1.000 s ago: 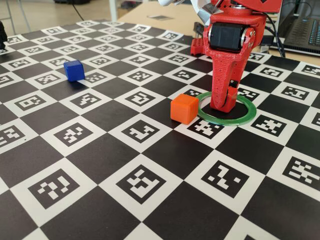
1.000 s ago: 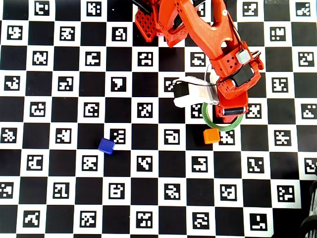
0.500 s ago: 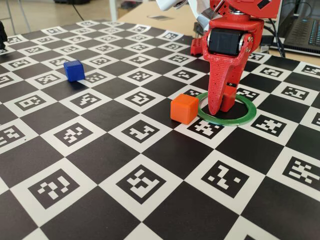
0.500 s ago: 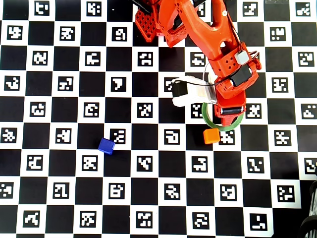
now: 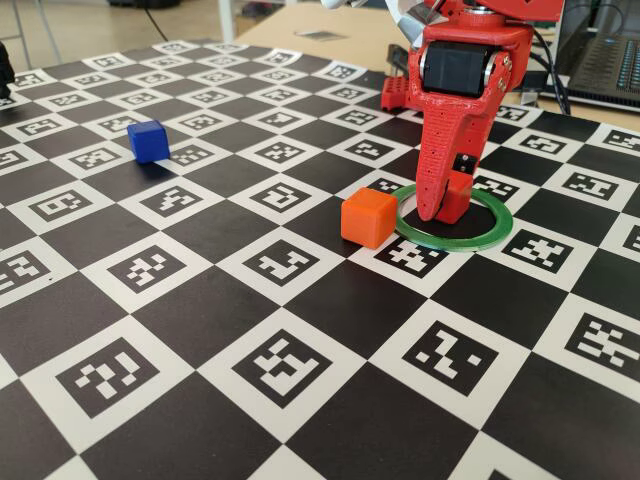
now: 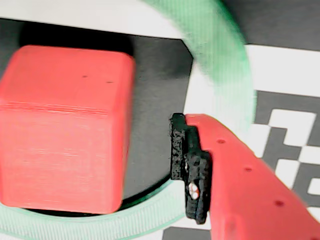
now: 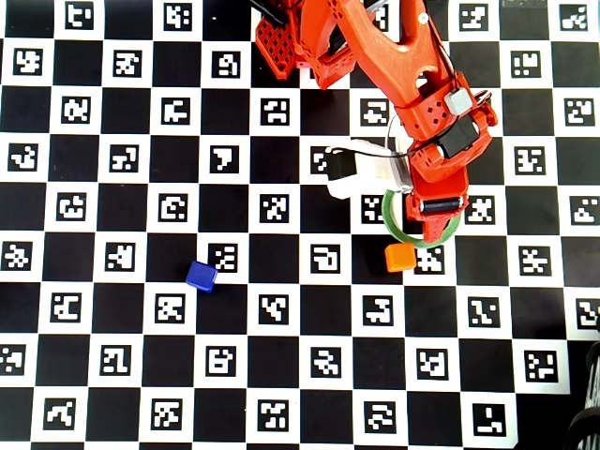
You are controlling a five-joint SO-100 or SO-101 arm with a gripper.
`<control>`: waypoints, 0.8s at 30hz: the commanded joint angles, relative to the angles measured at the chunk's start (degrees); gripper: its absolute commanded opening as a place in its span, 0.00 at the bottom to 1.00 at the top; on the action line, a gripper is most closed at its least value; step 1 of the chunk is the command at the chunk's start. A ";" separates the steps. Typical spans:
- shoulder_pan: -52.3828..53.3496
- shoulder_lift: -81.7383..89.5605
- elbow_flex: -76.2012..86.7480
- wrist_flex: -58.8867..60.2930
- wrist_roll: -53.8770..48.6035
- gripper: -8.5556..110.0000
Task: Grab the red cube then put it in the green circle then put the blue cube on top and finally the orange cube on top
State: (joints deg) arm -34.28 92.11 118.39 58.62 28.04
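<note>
Now the red cube (image 6: 62,127) sits inside the green circle (image 6: 220,65), placed as stack base. The gripper (image 5: 445,205) looks parted, one pad (image 6: 187,167) clear of it. Blue cube (image 5: 148,140) well apart; orange cube (image 5: 368,218) just beside the ring.

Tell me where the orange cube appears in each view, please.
Fixed view: orange cube at centre, just left of the green circle.
Wrist view: not in it; only the red cube shows, inside the circle.
Overhead view: right of centre, at the circle's lower left.
Shared landmark: the green circle.
</note>
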 commanded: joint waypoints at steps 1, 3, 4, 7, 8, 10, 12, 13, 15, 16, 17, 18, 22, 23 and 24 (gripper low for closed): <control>-0.26 5.98 -6.50 5.27 -0.35 0.35; 0.18 6.77 -8.88 9.40 -1.85 0.35; 0.62 7.29 -10.11 11.43 -2.64 0.35; 3.08 8.96 -13.71 17.05 -5.89 0.35; 4.22 9.58 -14.94 18.90 -7.12 0.35; 7.12 10.81 -17.31 22.06 -9.67 0.35; 10.63 12.04 -19.16 24.52 -12.30 0.35; 12.74 12.83 -19.86 25.49 -13.71 0.35; 17.14 14.41 -20.57 26.63 -17.23 0.35; 19.60 15.29 -20.74 27.16 -18.98 0.35; 22.06 16.17 -20.74 27.69 -20.74 0.35; 24.79 17.05 -20.74 28.04 -22.59 0.35; 36.56 19.25 -20.92 28.39 -31.99 0.34; 39.73 19.25 -21.18 28.39 -35.51 0.33; 42.54 19.16 -21.62 28.48 -37.88 0.34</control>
State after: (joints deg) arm -0.70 107.23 101.78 86.75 -1.41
